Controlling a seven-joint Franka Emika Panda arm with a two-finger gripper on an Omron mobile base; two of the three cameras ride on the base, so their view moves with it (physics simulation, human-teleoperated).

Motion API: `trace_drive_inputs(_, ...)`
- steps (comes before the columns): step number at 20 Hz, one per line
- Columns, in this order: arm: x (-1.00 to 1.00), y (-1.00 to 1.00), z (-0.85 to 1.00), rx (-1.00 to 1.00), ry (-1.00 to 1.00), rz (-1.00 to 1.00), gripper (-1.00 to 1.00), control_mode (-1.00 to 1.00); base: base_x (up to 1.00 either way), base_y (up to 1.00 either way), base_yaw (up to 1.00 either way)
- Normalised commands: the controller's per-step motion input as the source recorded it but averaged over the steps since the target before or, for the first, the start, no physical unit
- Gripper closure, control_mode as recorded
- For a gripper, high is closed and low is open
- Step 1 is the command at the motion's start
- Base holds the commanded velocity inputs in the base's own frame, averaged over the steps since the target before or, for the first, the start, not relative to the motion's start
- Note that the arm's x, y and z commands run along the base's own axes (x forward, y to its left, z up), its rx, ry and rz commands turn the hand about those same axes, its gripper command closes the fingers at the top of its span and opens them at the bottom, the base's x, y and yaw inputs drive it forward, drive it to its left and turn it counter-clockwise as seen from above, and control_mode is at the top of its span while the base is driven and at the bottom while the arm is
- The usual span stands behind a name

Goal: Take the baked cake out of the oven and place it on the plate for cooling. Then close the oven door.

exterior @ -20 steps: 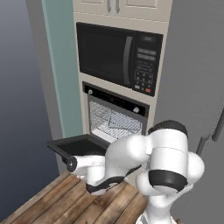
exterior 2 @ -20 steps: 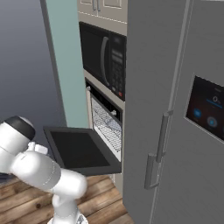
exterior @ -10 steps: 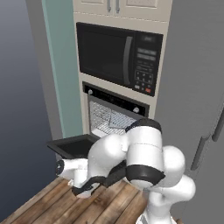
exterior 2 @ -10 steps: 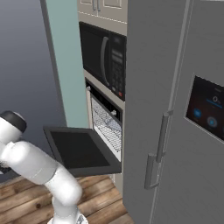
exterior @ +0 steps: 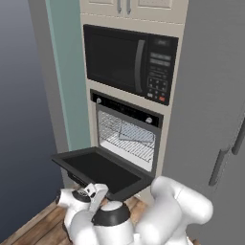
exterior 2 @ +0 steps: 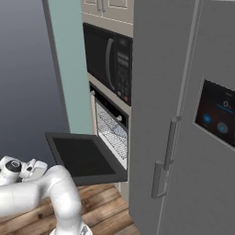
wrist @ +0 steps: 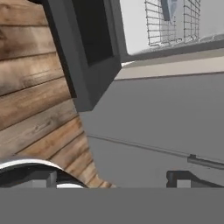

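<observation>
Oven door (exterior: 103, 170) hangs folded down flat in front of the oven (exterior: 128, 134), under the microwave (exterior: 129, 60), with the wire rack (exterior: 129, 143) showing inside the pale cavity. Compared with half a second ago, the arm has swung lower and further left, so its end effector (exterior: 79, 201) now sits just below the door's front edge above the wooden floor (exterior 2: 101, 206). The end effector is parted.

Glossy white arm (exterior: 167, 215) of rounded, bulbous link shells, black band (exterior: 111, 220) at one joint with grey cap on top, dark ring at the wrist joint (exterior 2: 10, 166), small white hand block beyond it, no cables, screws or markings discernible
</observation>
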Motion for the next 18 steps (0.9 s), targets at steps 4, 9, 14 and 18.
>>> trace_drive_inputs(4, 0.36, -0.18, 0.00, -0.07, -0.11, 0.24, -1.00, -1.00, 0.00, 0.00, 0.00)
trace_drive_inputs(9, 0.77, -0.30, -0.02, 0.00, 0.17, 0.28, -1.00, -1.00, 0.00, 0.00, 0.00)
trace_drive_inputs(14, 0.84, -0.07, -0.31, -0.01, 0.19, 0.25, -1.00, -1.00, 0.00, 0.00, 0.00)
trace_drive_inputs(18, 0.41, 0.28, -0.70, -0.08, 0.08, 0.20, -1.00, -1.00, 0.00, 0.00, 0.00)
